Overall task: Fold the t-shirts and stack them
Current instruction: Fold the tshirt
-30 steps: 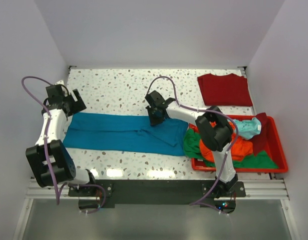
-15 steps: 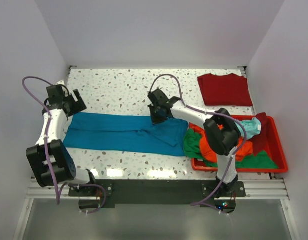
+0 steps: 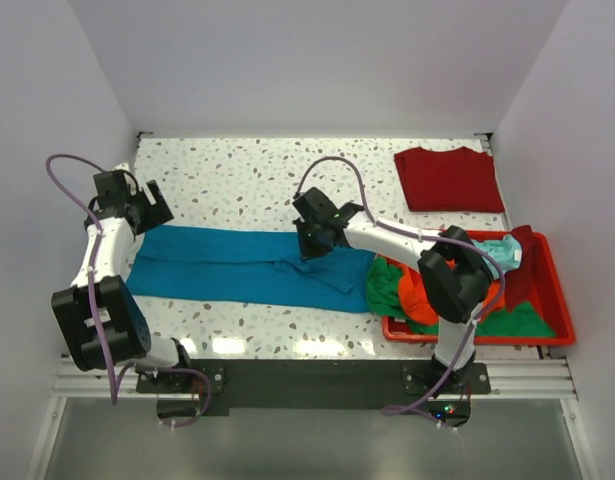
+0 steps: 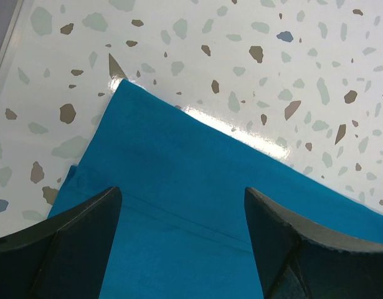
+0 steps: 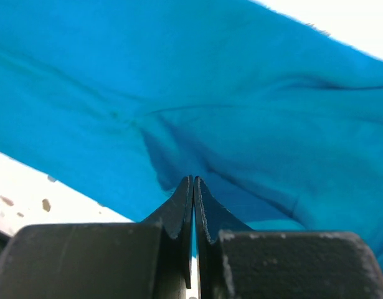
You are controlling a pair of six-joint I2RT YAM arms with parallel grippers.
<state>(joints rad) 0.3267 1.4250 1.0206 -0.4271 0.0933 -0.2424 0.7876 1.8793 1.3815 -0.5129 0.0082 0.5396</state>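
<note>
A teal-blue t-shirt lies stretched in a long band across the near half of the table. My left gripper hovers over its far left corner, jaws open, with only cloth beneath them. At the middle of the shirt's far edge my right gripper is shut and empty, above the teal cloth. A dark red t-shirt lies folded at the far right corner. Orange, green and pale aqua shirts are heaped together.
A red plastic bin at the right edge holds the heap, with green cloth spilling over its left rim and a dark red cloth draped inside. Speckled tabletop shows behind the teal shirt. White walls close in on three sides.
My right gripper has closed, risen above the teal shirt and drawn slightly nearer, its elbow swinging right. The left arm has stayed put.
</note>
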